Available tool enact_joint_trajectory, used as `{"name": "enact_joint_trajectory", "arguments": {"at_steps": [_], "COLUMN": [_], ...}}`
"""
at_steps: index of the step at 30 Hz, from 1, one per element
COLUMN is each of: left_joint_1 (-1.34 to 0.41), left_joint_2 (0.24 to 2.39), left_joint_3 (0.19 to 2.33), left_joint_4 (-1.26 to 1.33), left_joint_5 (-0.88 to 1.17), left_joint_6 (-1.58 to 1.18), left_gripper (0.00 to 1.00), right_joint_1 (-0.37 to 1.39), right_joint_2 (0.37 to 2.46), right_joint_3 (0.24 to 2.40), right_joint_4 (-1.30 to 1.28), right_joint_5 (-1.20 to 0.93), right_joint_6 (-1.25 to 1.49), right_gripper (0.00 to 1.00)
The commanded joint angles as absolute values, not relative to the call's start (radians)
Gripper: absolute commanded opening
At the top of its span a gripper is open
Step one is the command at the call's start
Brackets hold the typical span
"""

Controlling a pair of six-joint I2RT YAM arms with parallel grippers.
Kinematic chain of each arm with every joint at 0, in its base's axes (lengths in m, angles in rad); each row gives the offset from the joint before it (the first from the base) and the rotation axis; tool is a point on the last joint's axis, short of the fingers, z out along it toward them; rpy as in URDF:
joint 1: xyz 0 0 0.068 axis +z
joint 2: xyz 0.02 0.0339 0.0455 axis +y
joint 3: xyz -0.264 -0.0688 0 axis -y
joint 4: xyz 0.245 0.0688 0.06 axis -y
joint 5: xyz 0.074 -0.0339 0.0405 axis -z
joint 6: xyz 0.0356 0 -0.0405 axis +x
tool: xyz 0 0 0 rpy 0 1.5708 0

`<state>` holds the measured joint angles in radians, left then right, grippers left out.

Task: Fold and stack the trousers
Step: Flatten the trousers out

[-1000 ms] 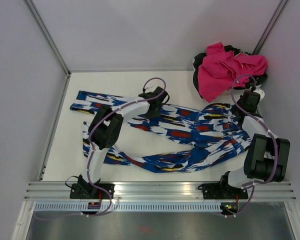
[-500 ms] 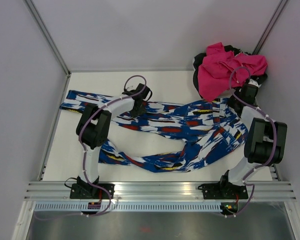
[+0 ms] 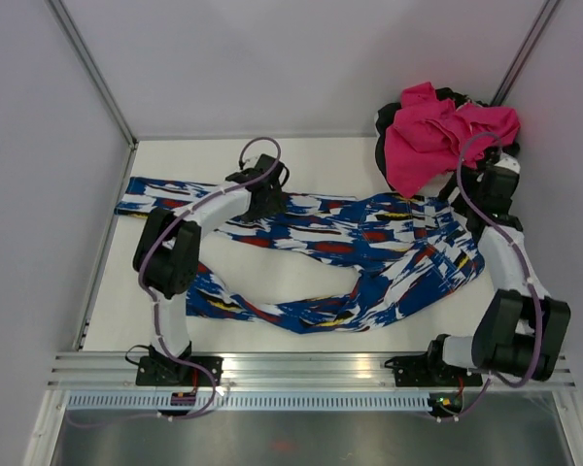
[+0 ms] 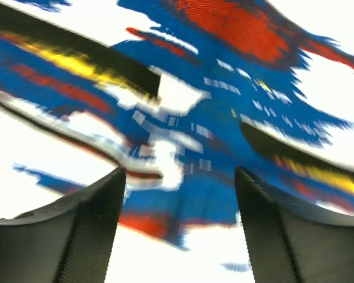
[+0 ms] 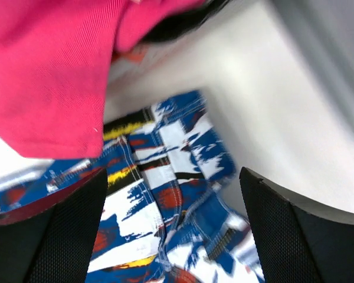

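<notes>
Trousers (image 3: 369, 243) lie loose under both wide-open jaws.

The left arm (image 3: 210, 208) rises from its base, bends at the elbow and reaches over the far leg of the trousers (image 3: 369, 238). Its left hand (image 3: 267, 189) points down at that leg, fingers (image 4: 88, 230) apart, nothing between them. The right arm (image 3: 510, 257) stretches along the trousers' waist end. The right hand (image 3: 493, 184) is over the far waist corner, spread wide and empty.
</notes>
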<state>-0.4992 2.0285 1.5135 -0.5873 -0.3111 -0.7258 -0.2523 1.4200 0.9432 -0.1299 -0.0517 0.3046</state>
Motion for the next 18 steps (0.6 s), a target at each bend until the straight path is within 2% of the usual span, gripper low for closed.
{"name": "enact_joint_trajectory", "arguments": {"at_steps": [1,3,8,10,13,18], "left_joint_1": [-0.494,-0.494,-0.500,-0.502,-0.505,-0.505], "left_joint_2": [1.784,1.690,1.551,1.502,1.450,1.387], "left_joint_3": [1.471,1.422,1.307,1.250,1.178,1.079], "left_joint_4": [-0.515,-0.502,-0.456,-0.453,-0.431,-0.422], "left_joint_5": [-0.295,-0.267,-0.152,-0.134,-0.089,-0.083], "left_joint_6": [-0.609,-0.600,-0.589,-0.591,-0.591,-0.597], "left_gripper": [0.85,0.89,0.90,0.90,0.90,0.90], "right_joint_1": [-0.264,-0.291,-0.366,-0.406,-0.462,-0.489], "right_joint_2": [1.229,1.188,0.994,0.922,0.914,1.015], "right_joint_3": [0.913,0.907,0.748,0.684,0.589,0.526], "right_joint_4": [-0.224,-0.308,-0.399,-0.384,-0.359,-0.308], "right_joint_5": [0.167,0.195,0.377,0.344,0.233,0.207], "right_joint_6": [0.366,0.434,0.636,0.692,0.747,0.746], "right_gripper": [0.98,0.98,0.98,0.98,0.98,0.98]}}
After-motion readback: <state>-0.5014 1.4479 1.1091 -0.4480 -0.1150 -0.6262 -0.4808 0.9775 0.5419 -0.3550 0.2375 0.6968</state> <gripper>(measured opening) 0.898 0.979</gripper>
